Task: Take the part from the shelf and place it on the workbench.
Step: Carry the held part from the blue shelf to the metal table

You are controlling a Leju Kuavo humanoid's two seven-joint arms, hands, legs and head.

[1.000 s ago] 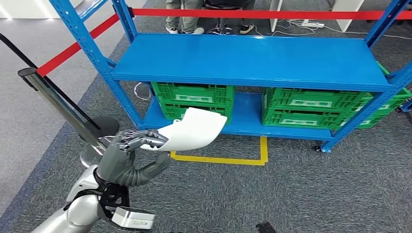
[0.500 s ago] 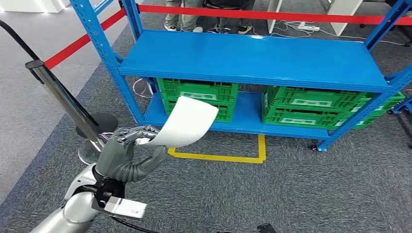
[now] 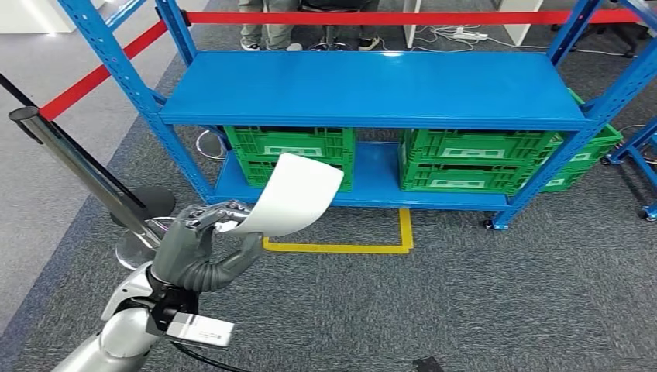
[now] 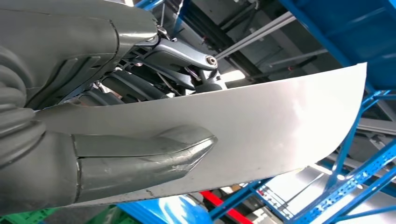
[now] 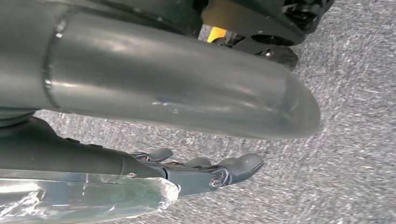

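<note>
The left hand (image 3: 203,246) pinches the white part (image 3: 294,195) clear of the shelf (image 3: 372,89); the right hand (image 5: 205,172) hangs spread; next, I'd say, comes the carry to the table.

white curved part (image 3: 293,194) — held aloft, tilted

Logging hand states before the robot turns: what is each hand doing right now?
Left hand: holding the white curved part.
Right hand: holds nothing; open.
</note>
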